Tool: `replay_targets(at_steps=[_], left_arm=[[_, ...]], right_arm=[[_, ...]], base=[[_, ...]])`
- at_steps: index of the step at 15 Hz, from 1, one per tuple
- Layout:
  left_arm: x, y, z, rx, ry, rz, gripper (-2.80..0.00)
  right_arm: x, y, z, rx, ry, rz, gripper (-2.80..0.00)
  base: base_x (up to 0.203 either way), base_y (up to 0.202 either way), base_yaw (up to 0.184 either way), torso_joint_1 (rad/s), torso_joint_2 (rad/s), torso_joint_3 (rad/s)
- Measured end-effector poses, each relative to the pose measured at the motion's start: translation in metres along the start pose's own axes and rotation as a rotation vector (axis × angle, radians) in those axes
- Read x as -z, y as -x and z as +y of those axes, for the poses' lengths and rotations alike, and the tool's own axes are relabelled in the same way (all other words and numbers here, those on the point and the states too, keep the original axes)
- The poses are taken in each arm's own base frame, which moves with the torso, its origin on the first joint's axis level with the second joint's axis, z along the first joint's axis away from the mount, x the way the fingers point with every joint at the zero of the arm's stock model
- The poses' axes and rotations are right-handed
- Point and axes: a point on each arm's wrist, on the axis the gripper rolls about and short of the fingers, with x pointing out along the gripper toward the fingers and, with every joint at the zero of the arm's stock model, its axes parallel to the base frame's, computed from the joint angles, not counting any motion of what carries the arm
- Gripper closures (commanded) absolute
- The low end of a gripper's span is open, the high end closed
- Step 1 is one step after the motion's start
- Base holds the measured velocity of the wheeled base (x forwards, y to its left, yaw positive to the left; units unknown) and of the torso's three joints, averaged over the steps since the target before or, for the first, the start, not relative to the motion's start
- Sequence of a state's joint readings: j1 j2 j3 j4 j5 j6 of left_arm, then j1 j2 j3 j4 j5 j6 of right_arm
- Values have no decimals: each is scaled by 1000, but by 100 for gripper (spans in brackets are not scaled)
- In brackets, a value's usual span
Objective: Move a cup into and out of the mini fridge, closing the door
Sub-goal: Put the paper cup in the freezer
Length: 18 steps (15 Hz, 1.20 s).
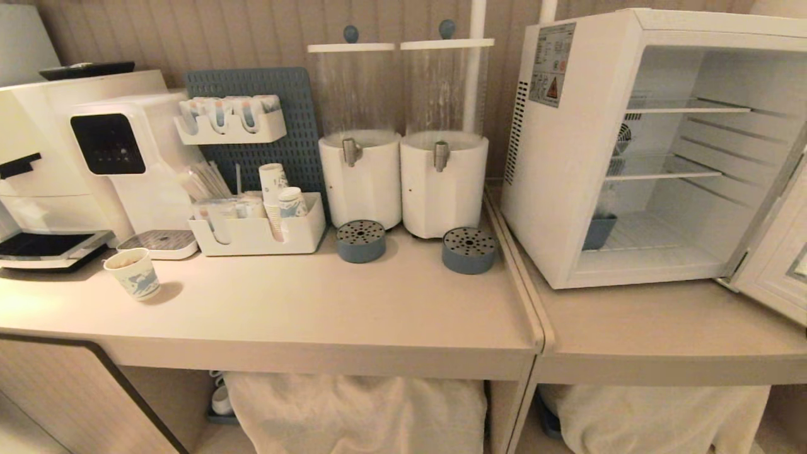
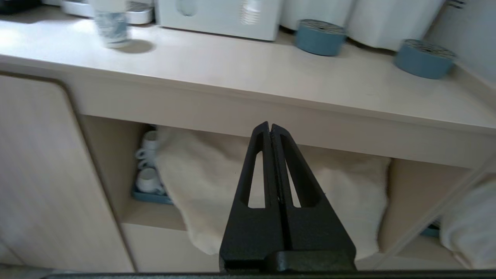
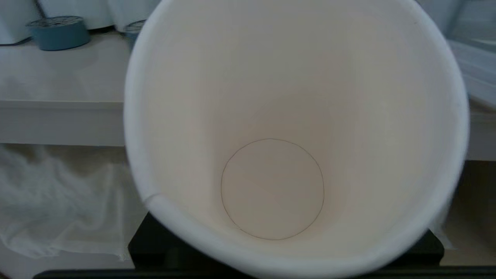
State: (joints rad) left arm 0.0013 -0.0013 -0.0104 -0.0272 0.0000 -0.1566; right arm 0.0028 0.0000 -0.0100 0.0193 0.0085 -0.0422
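Right wrist view is almost filled by the cup (image 3: 271,128), seen straight down its mouth to the round base, empty and dry. The right tool is hidden behind it except for dark body parts below the rim; judging by how the cup sits fixed in front of the camera, that tool is closed partway on its wall and carries it, low before the counter (image 3: 58,81) edge. The cup is thin paper: light, easily crushed, a bit slick, so a gentle squeeze on the side wall below the rim suits it.

The left tool (image 2: 270,130) hangs in front of the counter's lower shelf, fingers pressed together on nothing.

The mini fridge (image 1: 567,189) stands on the counter's right part, its door (image 1: 778,252) swung open, shelves bare.
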Motion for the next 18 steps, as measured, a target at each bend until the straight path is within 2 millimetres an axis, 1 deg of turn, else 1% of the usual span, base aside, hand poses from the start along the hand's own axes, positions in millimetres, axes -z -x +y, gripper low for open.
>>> replay_targets(at_steps=[11,12,18], left_arm=[[0,0,0,4,12,-4,0],[0,0,0,5,7,-2,0],[0,0,0,6,10,-5,0]], right_arm=[[0,0,0,0,0,-1,0],[0,0,0,-1,0,-1,0],[1,0,0,-1,1,13,0]], base=[[0,-189,0,2,3,2],[0,-109,-2,2,5,2],[10,0,1,1,-1,1]])
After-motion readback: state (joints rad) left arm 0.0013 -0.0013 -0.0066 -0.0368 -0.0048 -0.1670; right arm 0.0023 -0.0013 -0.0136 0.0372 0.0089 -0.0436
